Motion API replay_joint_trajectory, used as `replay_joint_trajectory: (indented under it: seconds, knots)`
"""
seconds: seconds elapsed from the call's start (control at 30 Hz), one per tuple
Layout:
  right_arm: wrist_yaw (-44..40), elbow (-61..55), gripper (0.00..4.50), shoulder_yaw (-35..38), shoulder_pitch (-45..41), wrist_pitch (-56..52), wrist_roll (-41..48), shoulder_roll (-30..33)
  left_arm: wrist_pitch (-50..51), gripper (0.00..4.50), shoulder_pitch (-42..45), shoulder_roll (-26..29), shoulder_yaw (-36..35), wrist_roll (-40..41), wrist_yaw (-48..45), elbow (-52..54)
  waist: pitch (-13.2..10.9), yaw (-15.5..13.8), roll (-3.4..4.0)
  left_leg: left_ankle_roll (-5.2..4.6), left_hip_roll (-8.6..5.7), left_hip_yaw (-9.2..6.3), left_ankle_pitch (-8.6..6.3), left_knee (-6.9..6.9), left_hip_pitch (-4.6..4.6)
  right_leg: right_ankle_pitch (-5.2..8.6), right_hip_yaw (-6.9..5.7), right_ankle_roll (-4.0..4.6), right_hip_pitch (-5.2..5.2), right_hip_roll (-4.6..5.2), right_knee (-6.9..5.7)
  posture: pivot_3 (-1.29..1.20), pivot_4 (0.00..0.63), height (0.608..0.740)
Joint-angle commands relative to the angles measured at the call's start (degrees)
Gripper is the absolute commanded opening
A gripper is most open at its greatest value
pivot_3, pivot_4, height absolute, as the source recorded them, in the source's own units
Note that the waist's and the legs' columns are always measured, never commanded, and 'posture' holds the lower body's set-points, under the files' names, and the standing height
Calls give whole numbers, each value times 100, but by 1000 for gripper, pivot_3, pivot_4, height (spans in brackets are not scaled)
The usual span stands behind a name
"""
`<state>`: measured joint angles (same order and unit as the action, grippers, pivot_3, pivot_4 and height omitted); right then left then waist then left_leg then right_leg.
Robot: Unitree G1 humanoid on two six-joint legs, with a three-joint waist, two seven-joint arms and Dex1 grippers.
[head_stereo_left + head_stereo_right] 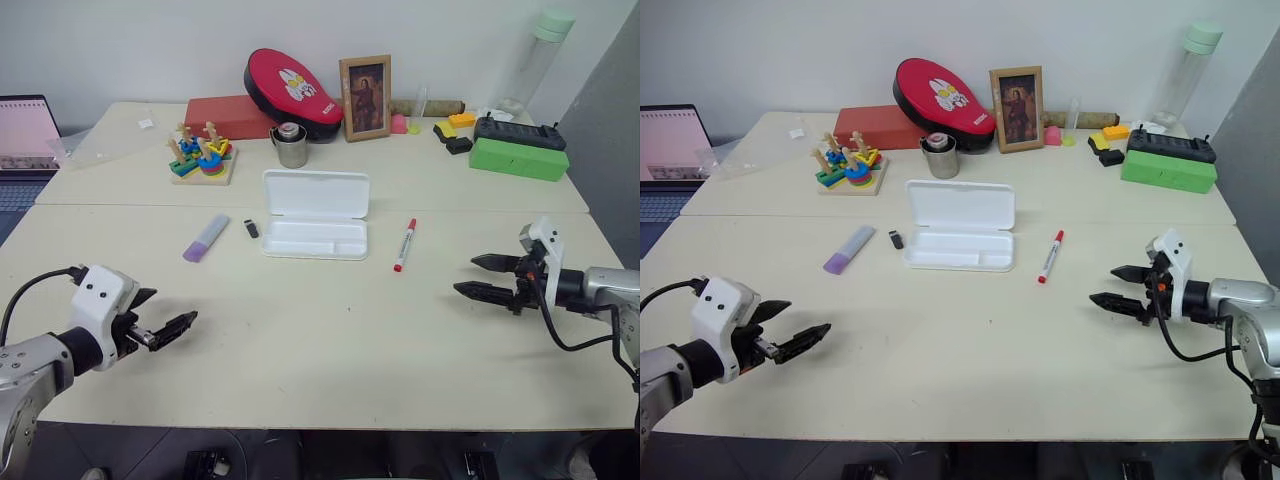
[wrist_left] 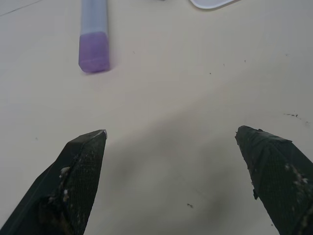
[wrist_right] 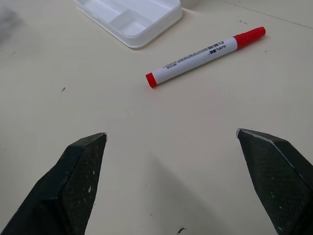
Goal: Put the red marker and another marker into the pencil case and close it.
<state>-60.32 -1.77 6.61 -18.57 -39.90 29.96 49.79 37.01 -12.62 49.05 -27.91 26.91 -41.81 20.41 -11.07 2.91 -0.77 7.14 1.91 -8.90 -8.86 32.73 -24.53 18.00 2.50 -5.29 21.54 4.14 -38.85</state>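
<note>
The white pencil case (image 1: 314, 240) lies open in the middle of the table, lid laid back, its tray holding nothing. Just right of it lies the red marker (image 1: 404, 245), also seen in the right wrist view (image 3: 205, 50). The lilac marker (image 1: 206, 237) lies left of the case, its purple end showing in the left wrist view (image 2: 94, 44). My left gripper (image 1: 168, 318) hovers open near the front left of the table, short of the lilac marker. Open too, my right gripper (image 1: 482, 277) hangs right of the red marker, fingers pointing at it with nothing between them.
A small black stick (image 1: 251, 228) lies between the lilac marker and the case. Along the back stand a wooden peg toy (image 1: 203, 155), a metal cup (image 1: 291, 145), a red box (image 1: 230, 117), a picture frame (image 1: 365, 97) and a green box (image 1: 518, 157). A laptop (image 1: 25, 135) sits far left.
</note>
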Motion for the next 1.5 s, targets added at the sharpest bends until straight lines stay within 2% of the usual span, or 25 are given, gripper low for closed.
replay_joint_trajectory:
  seconds: [0.03,0.17,0.37,0.53,0.63,0.97,1.07,1.3,1.5]
  knots:
    - [-71,-85,4457,29,-200,65,75,-53,-58,4500,120,-12,-93,-20,37,28,0,0,0,0,0,0,0,0,0,-1,0,0,0,0,0,0,150,740]
    - [-131,-307,4457,-51,-492,-54,252,-203,-18,4500,278,-52,122,0,48,98,0,11,1,0,0,0,0,1,0,-1,0,0,0,0,-2,0,150,740]
    - [-34,25,4457,-992,-1857,266,-125,-1337,40,4500,1060,-453,1094,41,175,347,0,35,0,1,0,-2,1,5,3,-7,0,-4,-3,-1,-8,0,150,740]
    - [-176,989,4457,-2057,-2558,981,-963,-2197,-74,4500,1695,-759,1557,197,27,343,1,35,-1,1,0,-4,2,5,3,-18,-2,13,-5,-2,-6,0,150,740]
    - [-153,1739,4457,-2444,-2869,1426,-1472,-2554,-106,4500,1962,-901,1873,182,-21,423,1,29,-1,2,0,-6,2,5,3,-18,-5,13,-6,-2,-7,0,150,740]
    - [-376,4141,4457,-2851,-3828,2503,-2472,-3335,-106,4500,2219,-1165,2148,141,114,556,0,56,0,3,0,-10,3,5,5,-19,-6,13,-6,-4,-12,0,150,740]
    - [-463,4523,3930,-2877,-3951,2683,-2661,-3491,-114,4500,2220,-1195,2134,158,146,571,0,55,0,3,0,-11,3,4,6,-19,-6,13,-6,-4,-12,0,150,740]
    - [-404,4982,1879,-2836,-4080,2991,-3012,-3693,-119,4500,2270,-1259,2060,210,196,589,0,53,1,3,0,-11,3,5,6,-19,-6,14,-7,-4,-14,0,150,740]
    - [-328,5037,333,-2612,-4123,3167,-3018,-3786,-174,4500,2266,-1254,2093,181,159,518,0,56,1,3,0,-11,3,5,8,-19,-6,14,-7,-4,-16,0,150,740]
